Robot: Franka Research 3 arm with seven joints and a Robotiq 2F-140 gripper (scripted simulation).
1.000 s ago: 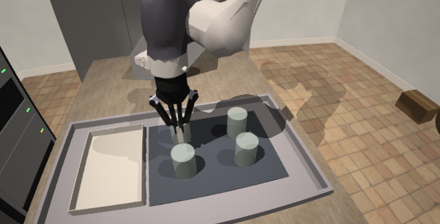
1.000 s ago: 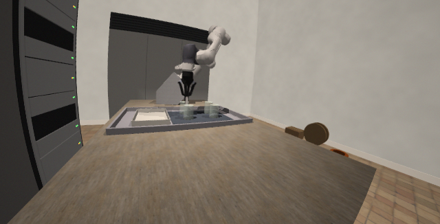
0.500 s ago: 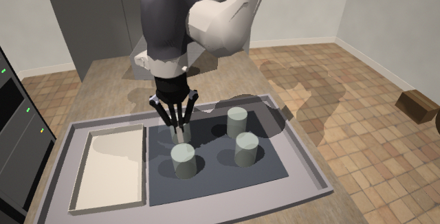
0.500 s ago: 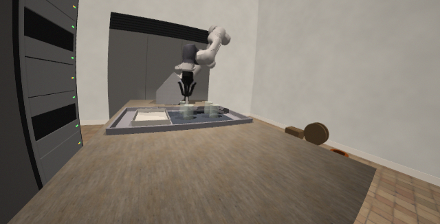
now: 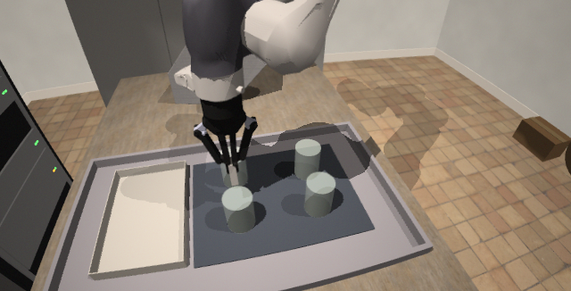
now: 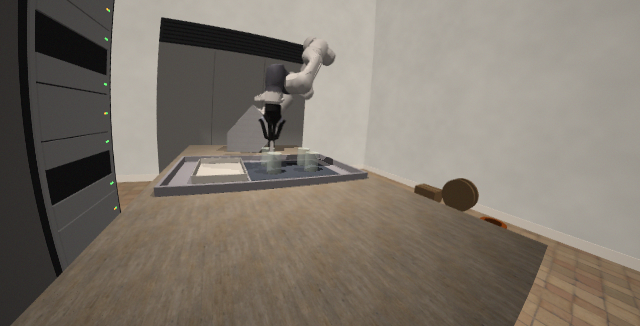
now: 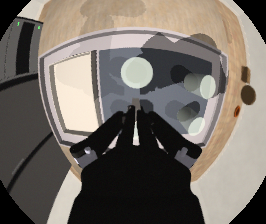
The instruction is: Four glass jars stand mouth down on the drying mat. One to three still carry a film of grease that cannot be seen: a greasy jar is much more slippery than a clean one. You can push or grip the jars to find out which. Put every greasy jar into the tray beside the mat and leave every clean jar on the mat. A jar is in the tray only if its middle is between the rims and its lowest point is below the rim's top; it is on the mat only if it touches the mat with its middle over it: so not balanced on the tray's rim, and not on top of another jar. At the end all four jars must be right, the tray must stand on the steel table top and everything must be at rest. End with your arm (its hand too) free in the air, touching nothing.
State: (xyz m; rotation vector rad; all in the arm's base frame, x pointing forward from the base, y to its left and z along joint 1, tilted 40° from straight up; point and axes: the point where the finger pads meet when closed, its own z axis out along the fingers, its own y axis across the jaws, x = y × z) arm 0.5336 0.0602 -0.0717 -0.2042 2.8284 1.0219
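Four pale glass jars stand mouth down on the dark mat: front left, front right, back right and back left. My gripper is shut and empty. It points straight down, with its tips low at the near side of the back left jar; I cannot tell if they touch. In the wrist view the fingers meet just before that jar, and they hide the front left jar. The tray left of the mat is empty.
The mat and tray lie on a grey steel top with a raised rim, set on a wooden table. A dark rack stands to the left. A brown box lies on the floor at the right.
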